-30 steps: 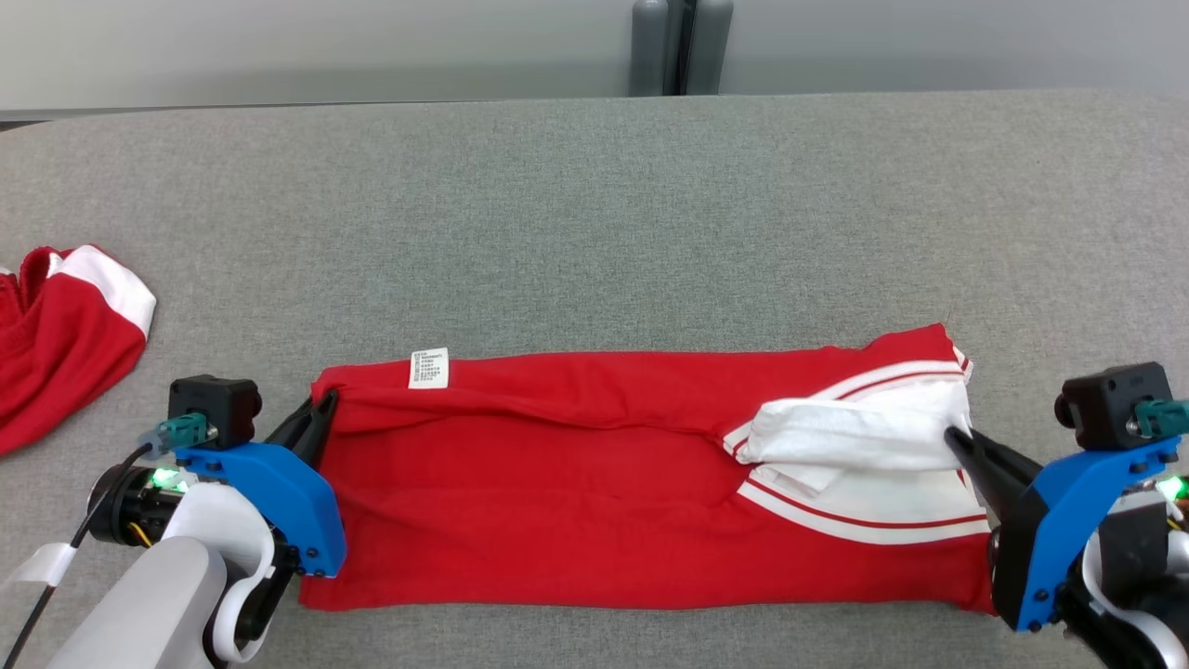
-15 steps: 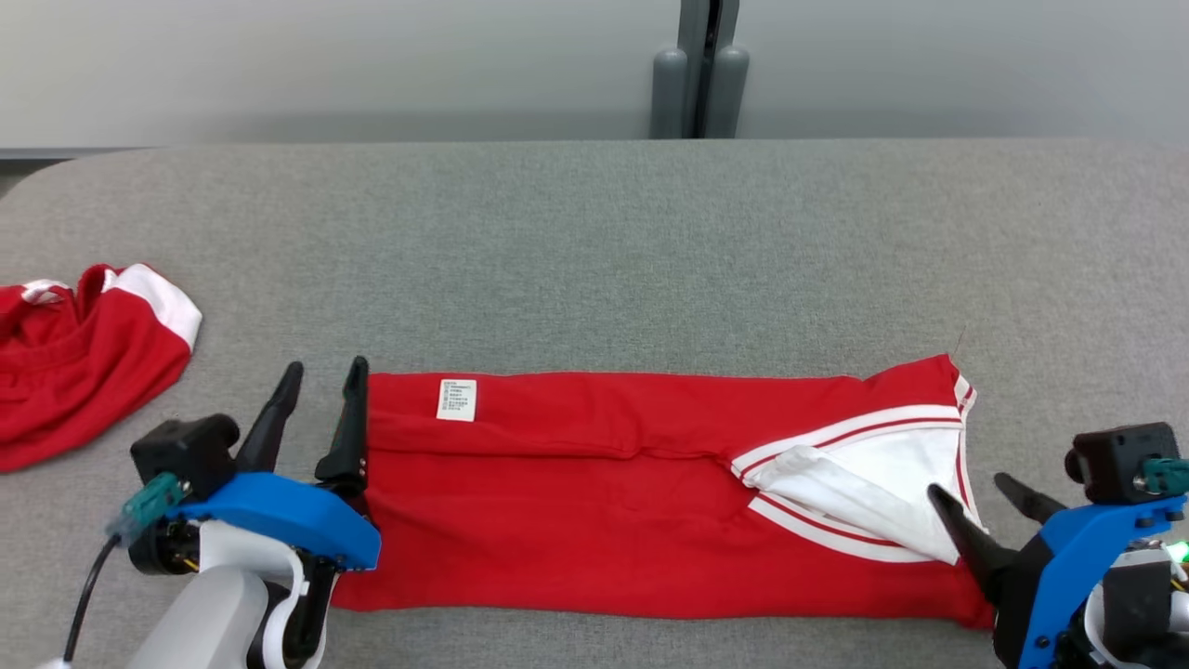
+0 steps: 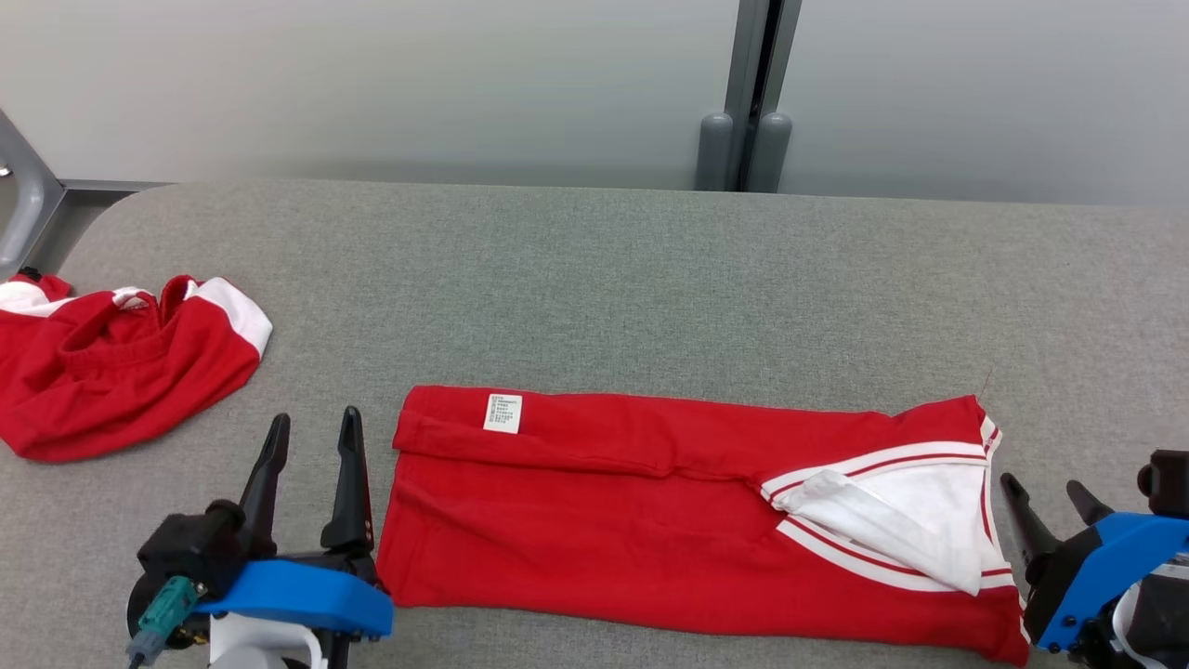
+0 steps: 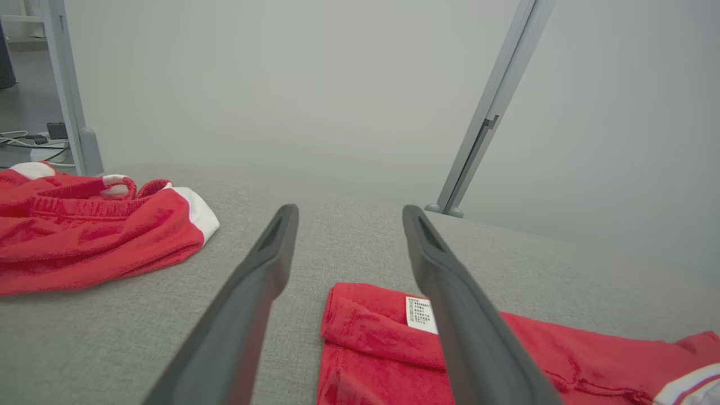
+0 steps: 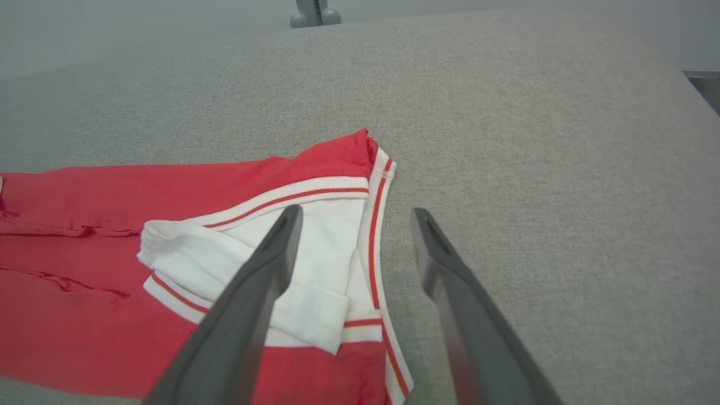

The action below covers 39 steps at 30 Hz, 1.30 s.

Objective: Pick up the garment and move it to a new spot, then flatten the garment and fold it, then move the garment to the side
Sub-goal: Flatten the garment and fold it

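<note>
Surface: grey woven-fabric tabletop with a rounded far-left corner, running the full width of the head view.
Background: pale grey wall panels, joined by a grey upright post with two rounded feet. A grey metal frame leg stands at the far left.

Item 1: red knit garment with white, red-striped trim, folded into a long band along the near edge of the table. A small white printed label sits near its left end and a white sleeve flap lies at its right end.
Item 2: second red-and-white garment, bunched, at the left edge, well apart from item 1.
Item 3: left gripper, just beside the left end of item 1, jaws spread wide and empty.
Item 4: right gripper, just beside the right end, jaws likewise spread wide and empty.

Change from a second ago: both grippers were then pinched shut, the left on the garment's left edge and the right on the white flap. Both have since let go and drawn clear. The flap has settled flatter. The camera has tilted up, bringing in more wall.
</note>
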Tool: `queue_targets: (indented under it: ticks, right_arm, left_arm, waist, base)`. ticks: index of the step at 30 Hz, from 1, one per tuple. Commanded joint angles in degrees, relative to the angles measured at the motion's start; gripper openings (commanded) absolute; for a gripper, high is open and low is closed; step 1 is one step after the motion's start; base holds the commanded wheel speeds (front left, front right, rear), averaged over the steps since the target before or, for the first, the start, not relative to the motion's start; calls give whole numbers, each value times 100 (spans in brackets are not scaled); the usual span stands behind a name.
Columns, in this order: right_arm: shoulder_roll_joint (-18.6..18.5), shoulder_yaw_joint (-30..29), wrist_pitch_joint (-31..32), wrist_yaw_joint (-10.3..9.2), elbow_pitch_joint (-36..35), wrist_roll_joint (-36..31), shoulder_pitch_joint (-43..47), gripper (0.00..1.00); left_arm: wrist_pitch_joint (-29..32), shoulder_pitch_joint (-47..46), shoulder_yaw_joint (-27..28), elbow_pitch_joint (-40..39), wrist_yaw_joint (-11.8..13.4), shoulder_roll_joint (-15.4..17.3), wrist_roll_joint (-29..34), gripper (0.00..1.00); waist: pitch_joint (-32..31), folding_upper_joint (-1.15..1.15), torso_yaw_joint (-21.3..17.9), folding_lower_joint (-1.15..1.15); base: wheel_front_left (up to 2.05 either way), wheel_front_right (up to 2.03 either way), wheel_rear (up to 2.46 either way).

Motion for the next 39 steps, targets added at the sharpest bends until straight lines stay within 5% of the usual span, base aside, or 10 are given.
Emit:
queue_targets:
  ticks: [1,27,28,29,30,39]
  right_arm:
    - [3,-9,-75,3,144,-54,-99,100]
    - [40,15,-611,3,3415,-329,-1062,100]
    - [53,78,-577,4,3477,-320,-1063,50]
    - [62,106,-593,9,3507,-316,-1068,19]
    - [68,133,-615,9,3524,-302,-1078,0]
    - [-19,-490,-982,-3,2728,-656,-1048,0]
  left_arm:
    - [-21,103,27,23,7,-33,107,100]
    - [-23,304,629,343,-491,-426,753,100]
    - [-23,304,632,354,-503,-428,769,100]
    - [-23,296,636,360,-517,-433,788,100]
    - [-24,283,622,376,-533,-430,809,100]
    - [-24,194,695,367,-570,-409,959,100]
  waist:
    - [1,1,11,1]
    - [167,1,250,1]
    - [173,1,248,1]
    - [181,1,244,1]
    - [188,1,239,1]
    - [143,1,130,1]
  base:
    - [0,0,0]
    - [0,0,0]
    - [0,0,0]
    - [0,0,0]
    - [0,0,0]
    - [0,0,0]
